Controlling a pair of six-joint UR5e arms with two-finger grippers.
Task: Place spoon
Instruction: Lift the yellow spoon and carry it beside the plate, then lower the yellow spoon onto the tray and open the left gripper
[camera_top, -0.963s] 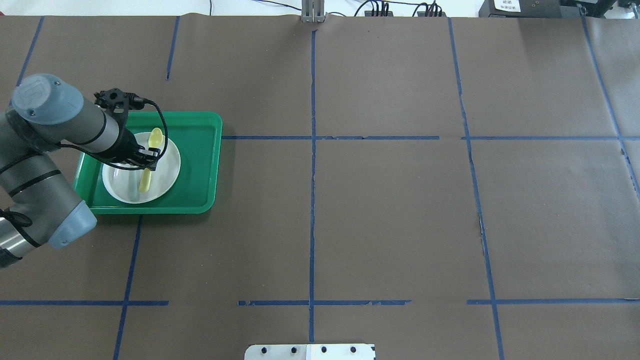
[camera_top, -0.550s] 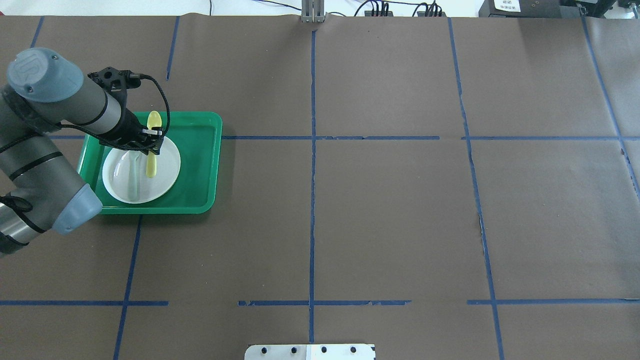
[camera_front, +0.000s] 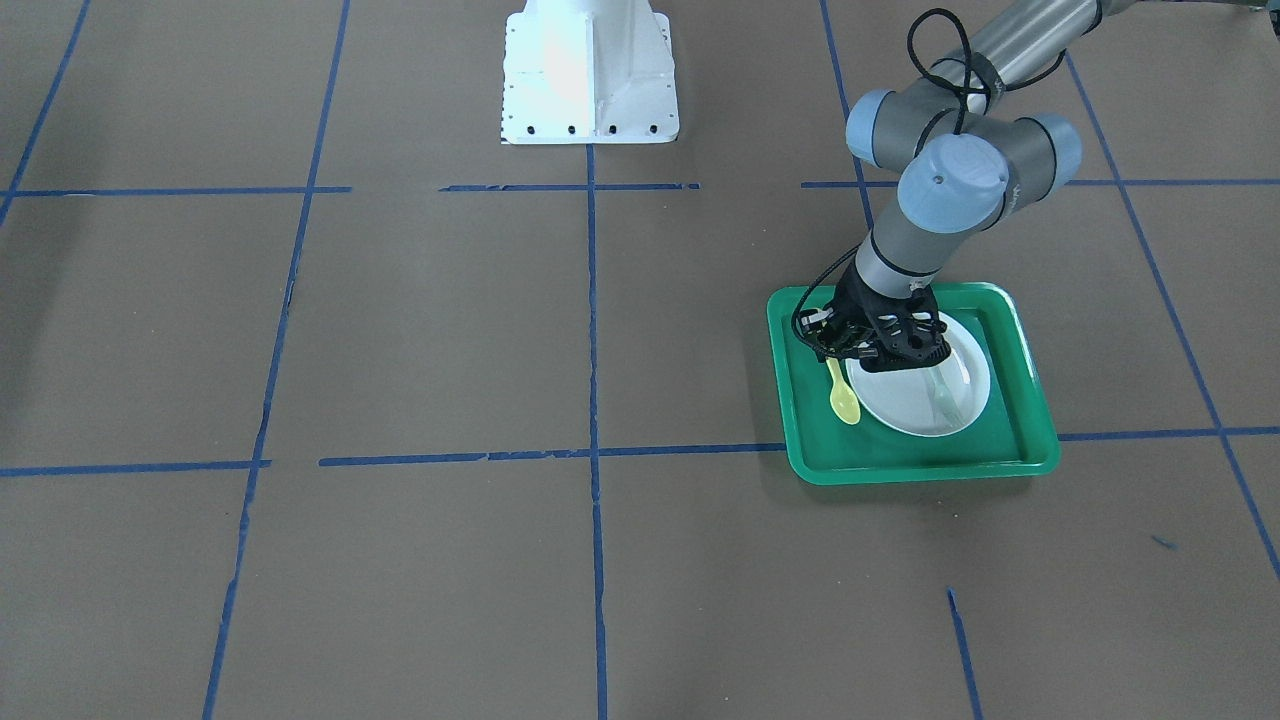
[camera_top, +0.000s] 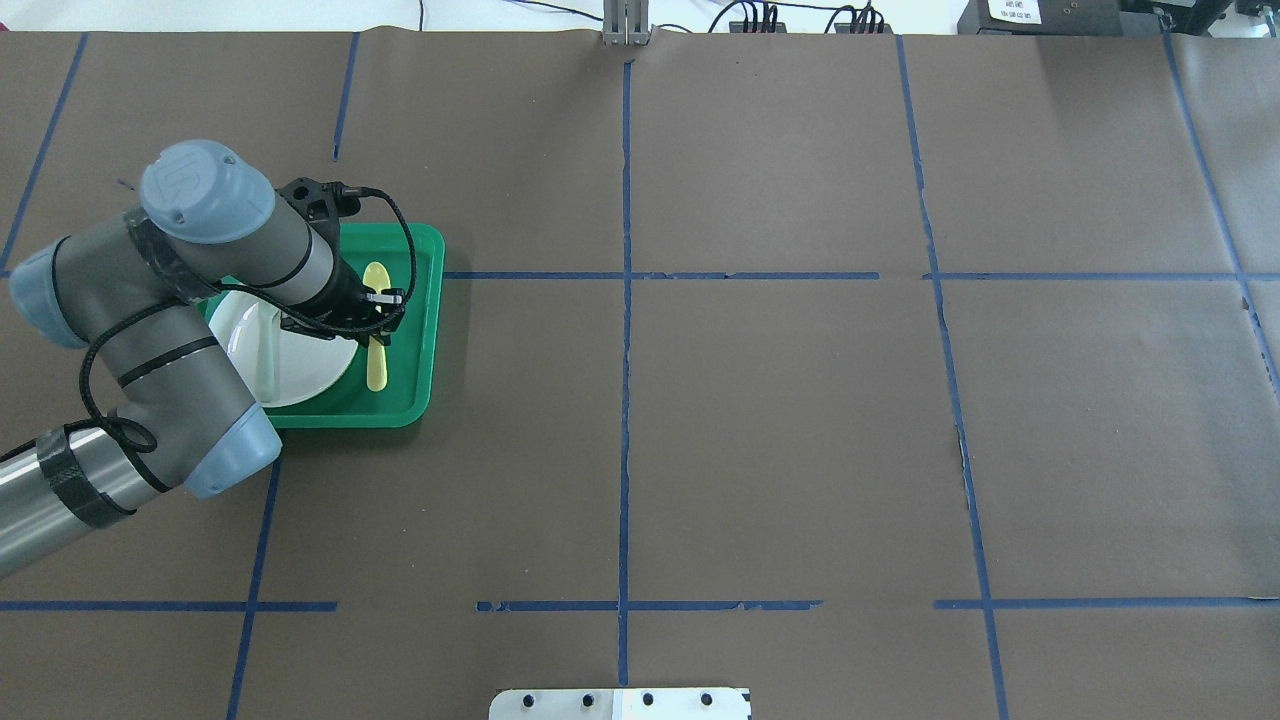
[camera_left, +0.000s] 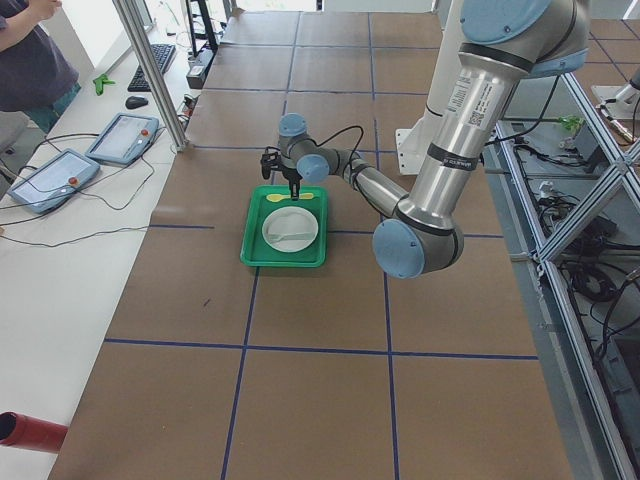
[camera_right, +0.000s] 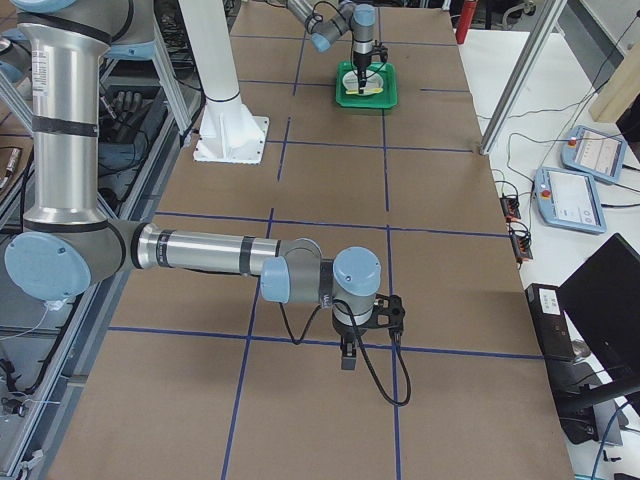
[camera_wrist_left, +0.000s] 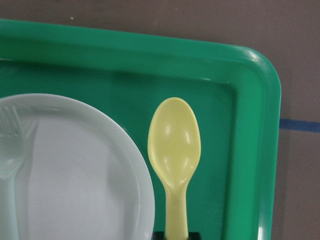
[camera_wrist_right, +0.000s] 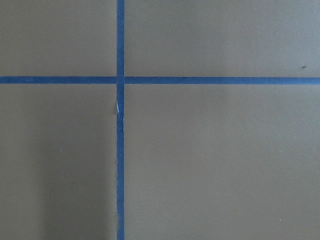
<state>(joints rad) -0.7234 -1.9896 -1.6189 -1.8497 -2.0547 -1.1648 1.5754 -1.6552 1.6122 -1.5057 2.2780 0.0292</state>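
The yellow spoon (camera_top: 376, 372) is held by my left gripper (camera_top: 382, 318), which is shut on its handle. The spoon hangs low over the green tray (camera_top: 428, 300), in the strip between the white plate (camera_top: 305, 375) and the tray's right wall. Its bowl points to the far side. In the left wrist view the spoon (camera_wrist_left: 175, 140) lies beside the plate (camera_wrist_left: 75, 175), not over it. In the front view the spoon (camera_front: 846, 402) shows below the gripper (camera_front: 835, 355). My right gripper (camera_right: 348, 358) shows only in the exterior right view, low over bare table; I cannot tell whether it is open.
A pale grey-green fork (camera_top: 270, 350) lies on the plate's left part and also shows in the left wrist view (camera_wrist_left: 10, 150). The tray rim (camera_wrist_left: 260, 125) is close on the spoon's right. Brown paper with blue tape lines (camera_top: 625, 300) covers the table.
My left arm has swung right with the spoon, from over the plate's far edge to the tray strip right of the plate. The fork and plate have stayed put.
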